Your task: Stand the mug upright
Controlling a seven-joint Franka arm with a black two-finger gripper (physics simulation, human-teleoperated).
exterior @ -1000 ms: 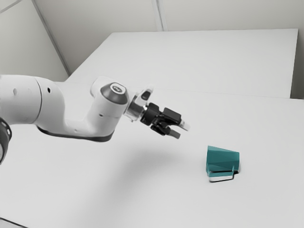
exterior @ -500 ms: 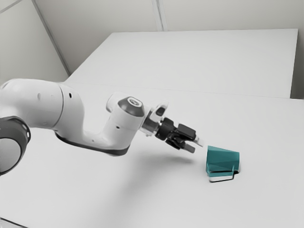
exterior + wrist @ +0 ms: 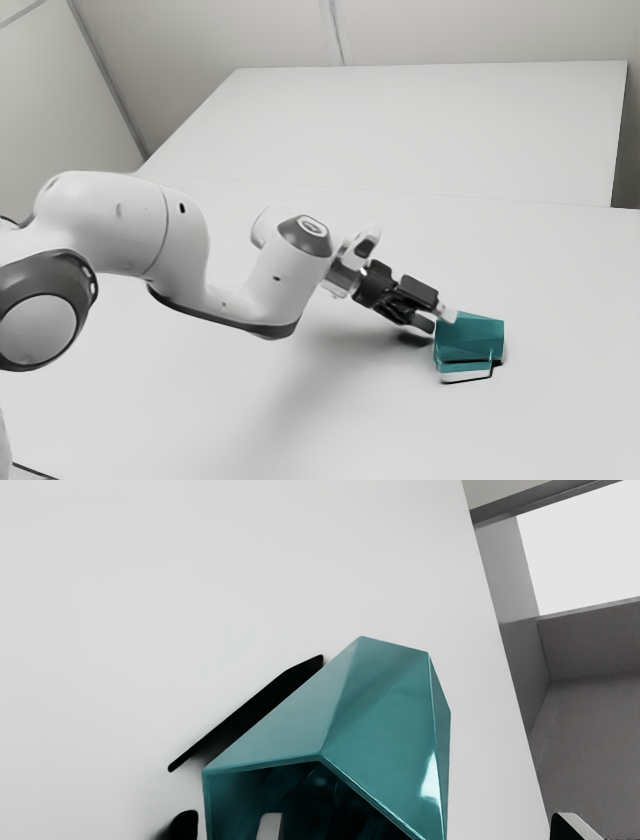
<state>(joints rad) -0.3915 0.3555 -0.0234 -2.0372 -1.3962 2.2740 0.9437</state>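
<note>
The tool (image 3: 437, 320) has moved toward the exterior view's right and come lower, closing the gap to the mug (image 3: 472, 340); one fingertip is now at its open mouth. The arm (image 3: 285, 285) and its shadow (image 3: 350, 365) have shifted right too.

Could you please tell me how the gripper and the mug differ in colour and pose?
The gripper is black with paler fingertips, while the mug is teal. The arm carries the gripper at a downward slant, whereas the mug lies on its side on the table. Both have their open ends facing each other.
</note>
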